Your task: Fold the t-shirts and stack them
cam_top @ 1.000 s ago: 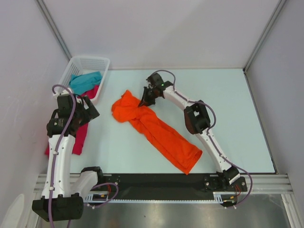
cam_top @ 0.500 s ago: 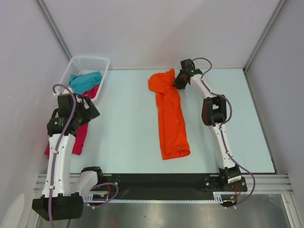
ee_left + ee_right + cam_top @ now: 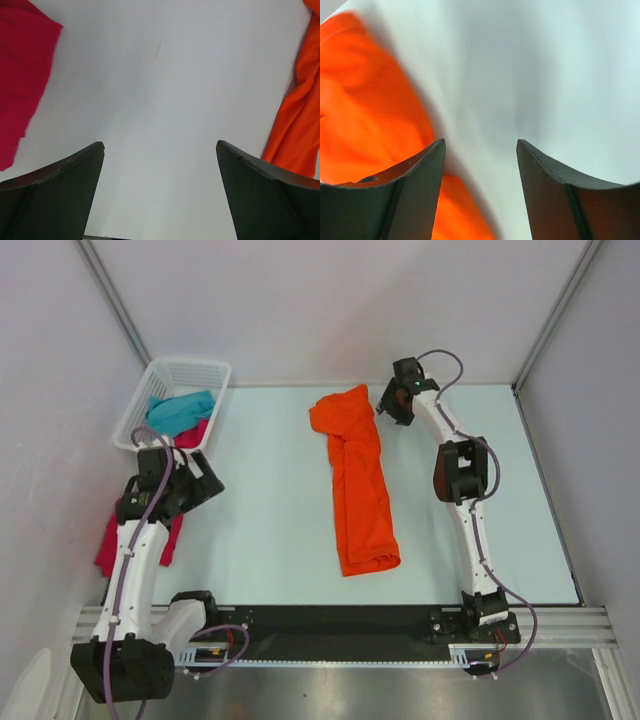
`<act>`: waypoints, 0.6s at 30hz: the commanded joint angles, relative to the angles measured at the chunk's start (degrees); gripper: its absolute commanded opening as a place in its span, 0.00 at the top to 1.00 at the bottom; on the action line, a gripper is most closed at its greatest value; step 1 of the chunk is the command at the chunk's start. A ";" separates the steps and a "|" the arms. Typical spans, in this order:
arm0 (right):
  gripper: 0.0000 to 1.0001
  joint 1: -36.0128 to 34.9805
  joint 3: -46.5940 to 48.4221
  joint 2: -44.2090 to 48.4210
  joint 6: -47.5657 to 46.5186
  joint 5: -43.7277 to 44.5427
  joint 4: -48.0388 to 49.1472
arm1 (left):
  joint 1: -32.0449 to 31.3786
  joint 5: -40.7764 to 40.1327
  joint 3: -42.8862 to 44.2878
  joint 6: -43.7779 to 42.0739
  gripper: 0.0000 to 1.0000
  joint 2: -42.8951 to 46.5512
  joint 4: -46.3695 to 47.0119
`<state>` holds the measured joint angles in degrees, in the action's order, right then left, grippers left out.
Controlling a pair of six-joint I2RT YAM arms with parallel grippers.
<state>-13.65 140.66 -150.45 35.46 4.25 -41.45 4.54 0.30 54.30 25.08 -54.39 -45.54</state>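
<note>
We find the orange t-shirt (image 3: 360, 490) lying in the middle of the table (image 3: 270, 530) as a long, bunched strip. Its long axis runs near to far, with a crumpled, wider end at the far side and a folded-over end at the near side. The right gripper (image 3: 393, 405) sits just to the right of the far end. Its jaws stand apart with bare table and part of the orange cloth showing between them, and in the wrist view the orange cloth fills the left side, just beside the left finger. So the shirt lies mostly to the left of this gripper, and we judge the right arm to be much the nearer one for working on that far end. The left gripper (image 3: 203, 486) hovers over bare table well to the left of the strip, jaws spread wide and holding nothing. Its wrist view shows the orange cloth at the right edge and crimson cloth at the left. That is a crimson t-shirt (image 3: 108, 552), draped at the left edge of the table beneath the left arm. At the far left the white basket (image 3: 190, 368) holds the teal t-shirt (image 3: 180, 412) and a second crimson t-shirt (image 3: 197, 432). Nothing stands between either gripper and the orange strip, which we think needs spreading flat before any fold.
</note>
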 commanded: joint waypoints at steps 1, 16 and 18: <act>0.36 0.91 -3.80 12.88 -3.38 6.73 -2.67 | -5.82 7.79 -5.95 4.87 0.01 -1.76 8.35; 0.35 -6.73 -67.23 51.73 -1.19 -8.38 9.55 | -40.11 7.62 -15.28 12.89 0.00 -18.72 33.31; 0.35 -7.96 -70.94 56.20 -0.92 -7.77 9.81 | -42.49 6.74 -15.46 13.41 0.01 -21.27 36.12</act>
<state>-20.10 77.49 -101.56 33.01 -0.54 -34.00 -33.39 6.28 39.64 36.27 -72.07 -19.81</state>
